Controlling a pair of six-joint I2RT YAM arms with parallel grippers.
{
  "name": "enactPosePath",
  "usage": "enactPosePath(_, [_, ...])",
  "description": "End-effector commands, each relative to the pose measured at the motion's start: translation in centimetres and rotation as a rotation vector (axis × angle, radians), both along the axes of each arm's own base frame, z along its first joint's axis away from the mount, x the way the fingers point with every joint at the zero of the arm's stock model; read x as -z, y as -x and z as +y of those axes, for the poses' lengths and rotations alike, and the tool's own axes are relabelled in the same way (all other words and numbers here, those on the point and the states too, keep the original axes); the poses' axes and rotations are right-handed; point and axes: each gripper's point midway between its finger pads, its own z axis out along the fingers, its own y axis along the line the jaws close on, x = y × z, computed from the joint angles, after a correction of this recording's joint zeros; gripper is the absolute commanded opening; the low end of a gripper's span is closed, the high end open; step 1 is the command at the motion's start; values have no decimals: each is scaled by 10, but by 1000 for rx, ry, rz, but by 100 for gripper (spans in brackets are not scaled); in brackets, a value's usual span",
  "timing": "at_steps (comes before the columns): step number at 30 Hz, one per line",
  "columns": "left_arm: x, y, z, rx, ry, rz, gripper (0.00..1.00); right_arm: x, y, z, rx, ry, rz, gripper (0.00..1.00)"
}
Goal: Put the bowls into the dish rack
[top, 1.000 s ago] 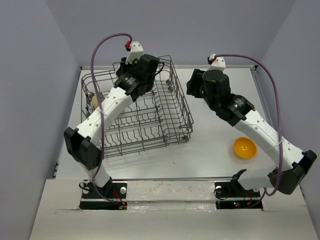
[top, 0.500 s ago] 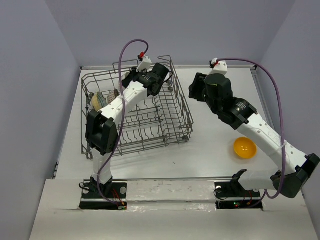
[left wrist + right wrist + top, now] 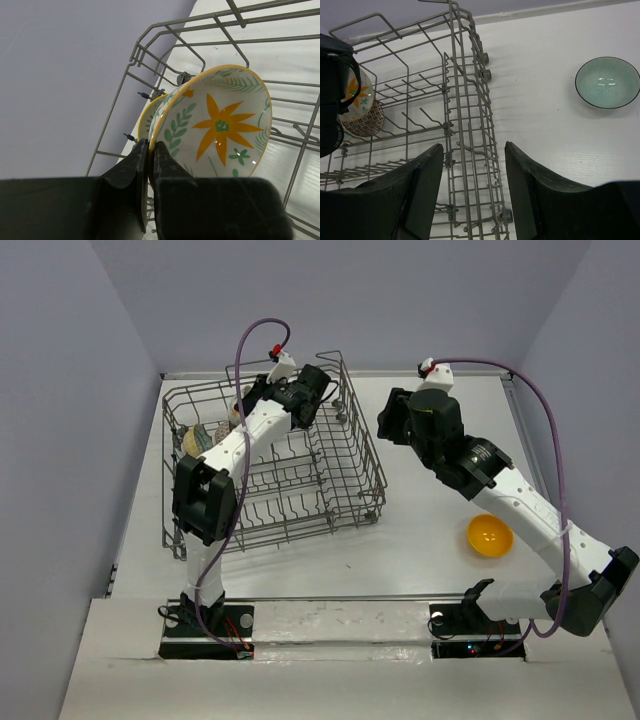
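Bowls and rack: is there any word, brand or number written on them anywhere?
None can be read. The bowl held by the left gripper bears only a painted flower and leaves. The rack and the teal bowl show no lettering.

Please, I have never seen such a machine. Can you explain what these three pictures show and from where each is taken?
Two robot arms are bolted to a table at its near edge. The top picture looks down from above; the other two come from cameras on each wrist. The left end effector is shut on the rim of a flower-patterned bowl, inside the wire dish rack. The right end effector is open and holds nothing. An orange bowl and a teal bowl lie on the table outside the rack.
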Motion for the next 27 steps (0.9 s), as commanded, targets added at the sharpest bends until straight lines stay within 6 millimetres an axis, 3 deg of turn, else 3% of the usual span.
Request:
enactPosePath(1, [-11,-4,5,-41,-33,-62,0,-14,0,2,2,-46,-47,58])
enactPosePath(27, [25,-21,-4,-28,-88,33,0,-13,-2,2,4,-37,-53,58])
